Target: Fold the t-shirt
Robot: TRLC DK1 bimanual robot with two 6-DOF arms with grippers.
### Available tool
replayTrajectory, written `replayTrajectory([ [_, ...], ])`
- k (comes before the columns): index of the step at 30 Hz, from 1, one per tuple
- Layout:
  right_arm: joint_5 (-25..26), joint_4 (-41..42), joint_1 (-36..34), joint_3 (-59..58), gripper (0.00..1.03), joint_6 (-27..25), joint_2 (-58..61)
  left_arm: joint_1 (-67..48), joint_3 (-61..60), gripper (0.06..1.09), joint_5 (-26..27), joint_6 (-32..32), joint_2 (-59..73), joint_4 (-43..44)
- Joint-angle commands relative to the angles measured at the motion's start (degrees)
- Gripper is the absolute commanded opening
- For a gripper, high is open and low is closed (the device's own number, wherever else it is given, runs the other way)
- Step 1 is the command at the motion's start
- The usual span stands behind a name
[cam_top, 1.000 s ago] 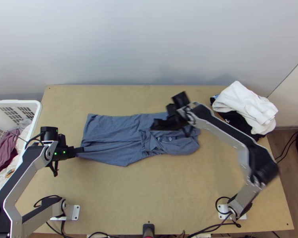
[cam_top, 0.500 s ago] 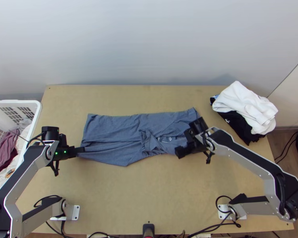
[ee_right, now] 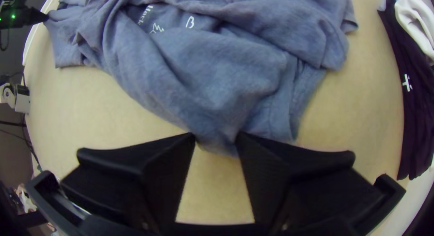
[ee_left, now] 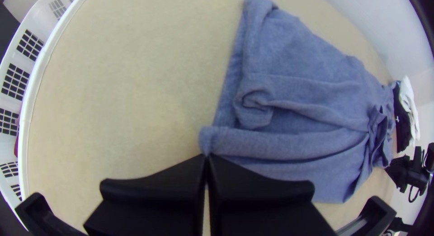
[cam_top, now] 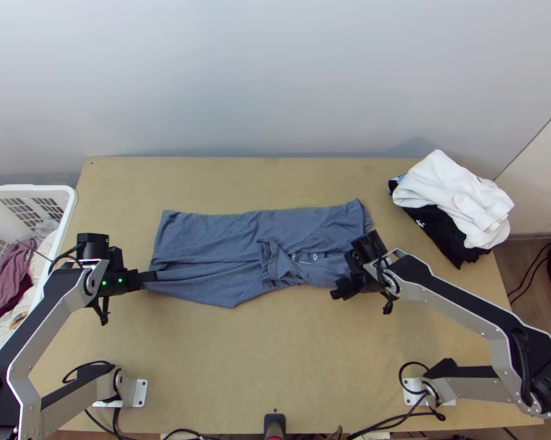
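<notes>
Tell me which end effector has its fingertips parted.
The right end effector, its fingertips apart at an edge of the t-shirt; the left end effector is closed on the cloth.

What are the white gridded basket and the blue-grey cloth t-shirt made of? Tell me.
The basket: probably moulded plastic, smooth finish, from its rounded rim and square holes. The t-shirt: soft, matte knit, likely cotton or a blend, from its limp folds and slightly fuzzy surface.

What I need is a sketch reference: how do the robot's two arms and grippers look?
The left arm and right arm have silver-grey links with black strips, black joints and looping black cables. The left gripper and right gripper are black, with wide jaws tapering to the tips; green lights glow on the left one.
</notes>
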Motion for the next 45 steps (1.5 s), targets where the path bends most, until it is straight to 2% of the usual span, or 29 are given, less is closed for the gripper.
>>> replayTrajectory([
  [1,0.5,1.2,0.2,-1.0,0.03,-0.1,-1.4,0.0,0.0,0.1,-0.1,-0.3,0.0,-0.1],
  [8,0.4,-0.1,-0.2,-1.1,0.03,0.0,-7.0,0.5,0.1,0.1,-0.1,-0.1,-2.1,-1.1],
  [16,-1.2,-13.6,-0.3,-1.6,0.03,-1.2,-16.0,0.6,-0.4,0.1,-0.1,0.1,-5.2,-2.8],
  [20,-2.8,-16.0,-4.1,-2.0,0.03,-3.9,-17.8,0.6,-1.3,0.1,-0.1,0.1,-6.5,-3.1],
  [24,-3.0,-15.9,-10.1,0.8,0.03,-6.5,-15.8,0.6,-1.5,0.1,-0.1,0.2,-7.4,-3.5],
  [28,-7.0,-14.4,-18.6,7.7,0.03,-5.5,-12.1,0.7,-2.0,0.1,-0.1,0.5,-8.6,-4.0],
  [31,-7.9,-11.5,-21.9,13.1,0.03,-3.1,-7.2,0.6,-2.5,0.1,-0.1,0.5,-8.8,-4.0],
  [34,-8.9,-8.0,-23.1,15.2,0.03,-3.1,-0.2,0.6,-2.6,0.1,0.0,0.5,-8.7,-4.0],
  [35,-9.7,-7.3,-23.2,15.8,0.07,-3.0,2.6,0.5,-2.6,0.1,0.0,0.5,-8.6,-3.9],
  [36,-10.2,-7.2,-23.0,16.6,0.27,-2.4,5.0,0.5,-2.5,0.1,0.0,0.5,-8.5,-3.8],
  [37,-10.7,-7.1,-22.6,17.1,0.56,-0.9,6.9,0.5,-2.4,0.1,0.0,0.5,-8.4,-3.8],
  [38,-11.1,-7.0,-21.6,17.5,0.78,0.7,7.4,0.5,-2.2,0.1,-0.1,0.5,-8.4,-3.8],
  [39,-11.1,-6.6,-20.1,17.8,0.87,1.7,7.2,0.5,-2.1,0.1,-0.1,0.5,-8.4,-3.8],
  [45,-11.1,-8.7,-6.5,21.5,0.91,4.2,1.3,2.3,-2.8,0.1,-0.1,1.5,-8.4,-3.9],
])
